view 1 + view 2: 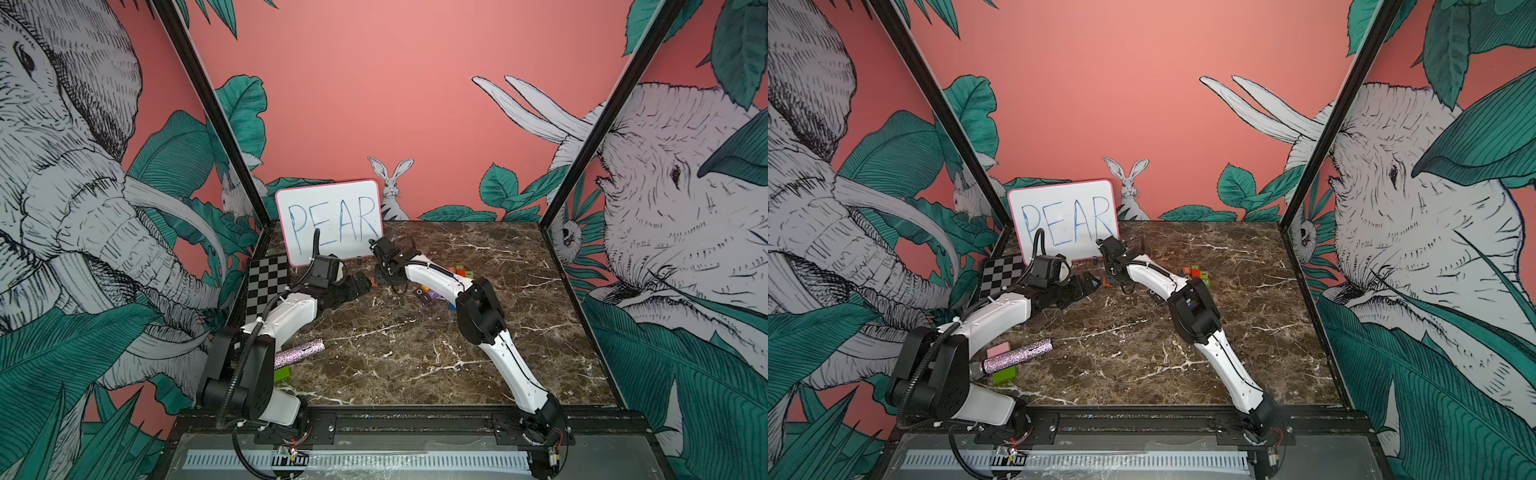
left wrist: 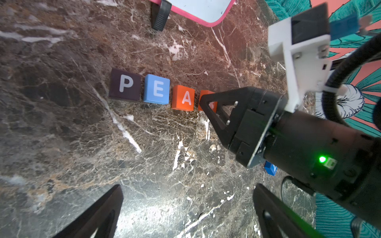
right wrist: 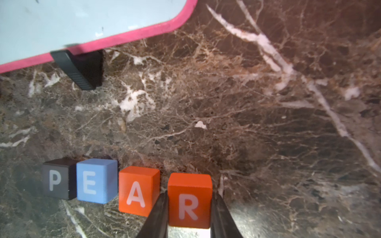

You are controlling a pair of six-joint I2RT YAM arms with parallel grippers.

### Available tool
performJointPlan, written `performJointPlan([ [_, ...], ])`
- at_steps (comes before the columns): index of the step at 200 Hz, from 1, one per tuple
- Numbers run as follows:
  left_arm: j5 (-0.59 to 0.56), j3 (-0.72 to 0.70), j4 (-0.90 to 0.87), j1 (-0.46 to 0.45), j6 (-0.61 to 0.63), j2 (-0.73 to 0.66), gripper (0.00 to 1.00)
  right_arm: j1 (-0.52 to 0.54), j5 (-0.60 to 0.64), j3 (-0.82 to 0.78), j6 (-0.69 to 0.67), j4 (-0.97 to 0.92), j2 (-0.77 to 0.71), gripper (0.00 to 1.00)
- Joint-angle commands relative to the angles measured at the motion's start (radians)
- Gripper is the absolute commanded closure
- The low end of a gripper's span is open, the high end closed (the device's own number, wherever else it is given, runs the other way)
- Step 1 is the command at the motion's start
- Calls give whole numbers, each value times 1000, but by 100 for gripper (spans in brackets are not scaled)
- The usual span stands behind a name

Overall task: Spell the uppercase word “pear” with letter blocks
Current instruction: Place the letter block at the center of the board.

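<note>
We found the right pincer point(image 3: 188, 215) closed on the red-orange R block point(image 3: 189, 195), one finger pressed to each side face and the white letter facing the wrist camera. We could not tell whether the block sat on the marble tabletop point(image 3: 257, 107) or hung just above it.

Just outside one finger stood the orange A block point(image 3: 137, 190), with only that finger's thickness between it and the R. Further out from the pincer came the blue E block point(image 3: 93, 181) and the dark-brown P block point(image 3: 56, 178), which touched each other, so the row read P, E, A, R. Ahead of the fingertips, beyond the row, the pink-rimmed whiteboard point(image 3: 127, 37) stood on its black foot point(image 3: 79, 71).

The left pincer point(image 2: 187, 191) stood wide open with nothing between its fingers point(image 2: 107, 208), over bare marble. The row of four lay ahead of its tips and well clear of them, and the right pincer reached in from the side.

In a top view, a cluster of spare letter blocks point(image 1: 1196, 273) lay behind the right pincer, beside its forearm. Back by the left arm's base lay a glittery tube point(image 1: 1021, 352), a plain green block point(image 1: 1004, 375) and a pink block point(image 1: 998, 350).
</note>
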Motion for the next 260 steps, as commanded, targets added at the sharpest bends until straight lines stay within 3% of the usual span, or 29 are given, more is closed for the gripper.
performJointPlan([
  [1,1,-14,22,5,-12,-26,1,10,2,25,24,3,23,70],
  [260,-8,-21,26,5,-14,-38,1,7,-8,-9,38,28,8,62],
])
